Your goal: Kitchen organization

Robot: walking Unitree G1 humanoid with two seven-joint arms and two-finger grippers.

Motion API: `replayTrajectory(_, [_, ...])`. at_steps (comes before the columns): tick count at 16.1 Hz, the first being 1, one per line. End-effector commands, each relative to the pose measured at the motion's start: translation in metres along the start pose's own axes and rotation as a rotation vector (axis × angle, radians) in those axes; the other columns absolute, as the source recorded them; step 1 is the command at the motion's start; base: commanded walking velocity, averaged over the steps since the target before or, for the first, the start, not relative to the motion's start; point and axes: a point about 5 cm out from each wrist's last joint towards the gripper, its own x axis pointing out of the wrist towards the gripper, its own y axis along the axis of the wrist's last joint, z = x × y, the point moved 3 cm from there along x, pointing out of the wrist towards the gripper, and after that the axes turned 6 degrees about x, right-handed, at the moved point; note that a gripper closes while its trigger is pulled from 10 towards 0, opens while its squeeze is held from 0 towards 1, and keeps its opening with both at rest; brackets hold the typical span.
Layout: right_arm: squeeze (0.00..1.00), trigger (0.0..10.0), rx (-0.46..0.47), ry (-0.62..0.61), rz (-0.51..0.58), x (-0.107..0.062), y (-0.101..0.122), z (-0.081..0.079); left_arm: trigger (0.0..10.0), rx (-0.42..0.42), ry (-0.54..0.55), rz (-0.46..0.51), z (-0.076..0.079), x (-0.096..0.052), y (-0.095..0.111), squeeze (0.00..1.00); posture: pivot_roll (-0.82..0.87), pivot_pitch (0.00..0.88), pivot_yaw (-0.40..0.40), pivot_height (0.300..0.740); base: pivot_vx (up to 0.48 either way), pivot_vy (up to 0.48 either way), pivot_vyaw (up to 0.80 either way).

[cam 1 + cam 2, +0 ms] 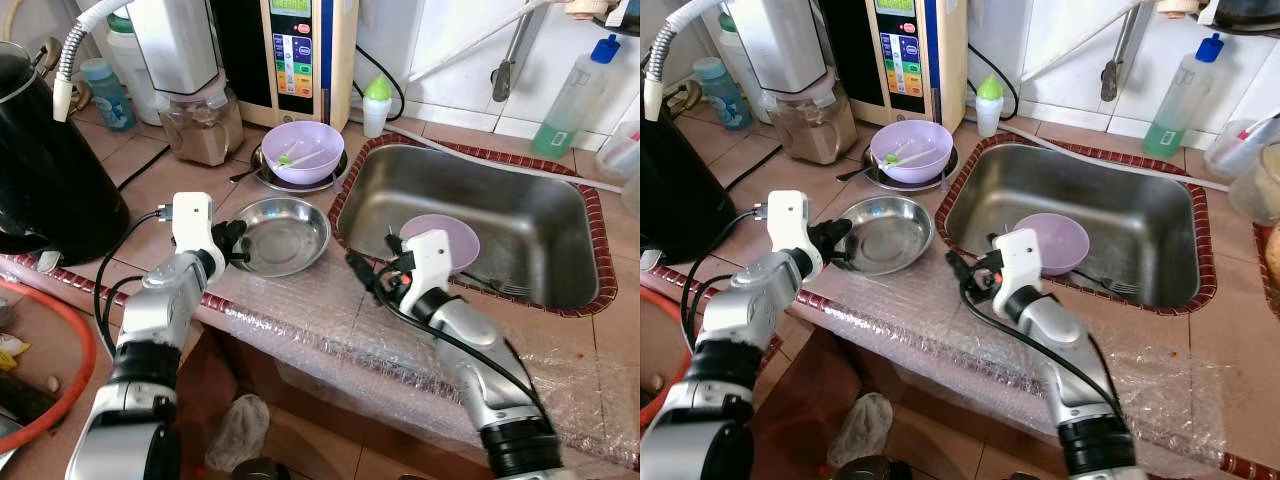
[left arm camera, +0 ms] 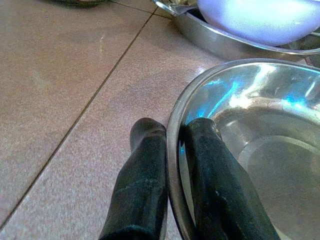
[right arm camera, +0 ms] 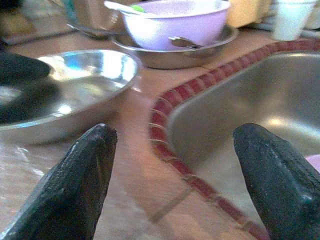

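Observation:
A shallow steel bowl rests on the tiled counter left of the sink. My left gripper is shut on its near-left rim; the left wrist view shows one finger outside the rim and the other inside the steel bowl. My right gripper hovers open over the counter strip between bowl and sink, holding nothing; its fingers frame the sink's red-tiled edge. A purple bowl lies in the sink behind the right wrist. Another purple bowl with a spoon sits on a steel plate further back.
A black kettle stands at the left, with a blender and a water dispenser behind. A small green-capped bottle and a soap bottle stand by the wall. A fork lies in the sink. Bubble wrap covers the counter's front edge.

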Motion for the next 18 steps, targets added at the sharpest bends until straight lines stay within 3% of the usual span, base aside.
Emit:
replayTrajectory(1, [0.00, 10.0, -0.022, -0.046, -0.001, 0.002, 0.001, 0.006, 0.0, -0.009, 0.001, 0.020, 0.001, -0.001, 0.003, 0.00, 0.01, 0.000, 0.067, 0.740, 0.000, 0.000, 0.00])
replayTrajectory(3, [0.00, 10.0, -0.083, -0.114, -0.001, 0.005, -0.002, 0.008, 0.0, -0.010, -0.009, 0.057, 0.006, -0.003, 0.008, 0.00, 0.01, 0.000, 0.055, 0.740, 0.000, 0.000, 0.00])
replayTrajectory(5, [0.00, 10.0, 0.025, -0.099, 0.041, 0.013, 0.004, -0.002, 0.0, -0.005, 0.011, 0.076, 0.006, -0.006, 0.009, 0.00, 0.03, 0.000, 0.049, 0.740, 0.000, 0.000, 0.00])
replayTrajectory(7, [0.00, 10.0, 0.069, -0.109, 0.081, 0.020, 0.012, -0.009, 0.0, 0.012, 0.035, 0.142, 0.006, -0.009, 0.016, 0.00, 0.02, 0.000, 0.039, 0.740, 0.000, 0.000, 0.00])
replayTrajectory(10, [0.00, 10.0, 0.225, -0.079, 0.177, 0.023, 0.028, -0.018, 0.0, 0.101, 0.039, 0.244, 0.015, -0.014, 0.031, 0.00, 0.02, 0.000, 0.036, 0.740, 0.000, 0.000, 0.00])
replayTrajectory(14, [0.00, 10.0, 0.295, -0.016, 0.222, 0.025, 0.042, -0.022, 0.0, 0.148, -0.005, 0.298, 0.030, -0.013, 0.039, 0.00, 0.00, 0.000, 0.038, 0.740, 0.000, 0.000, 0.00])
replayTrajectory(18, [0.00, 10.0, 0.318, 0.024, 0.162, 0.035, 0.035, -0.034, 0.0, 0.174, -0.086, 0.386, 0.051, -0.014, 0.054, 0.00, 0.00, 0.000, 0.042, 0.740, 0.000, 0.000, 0.00])
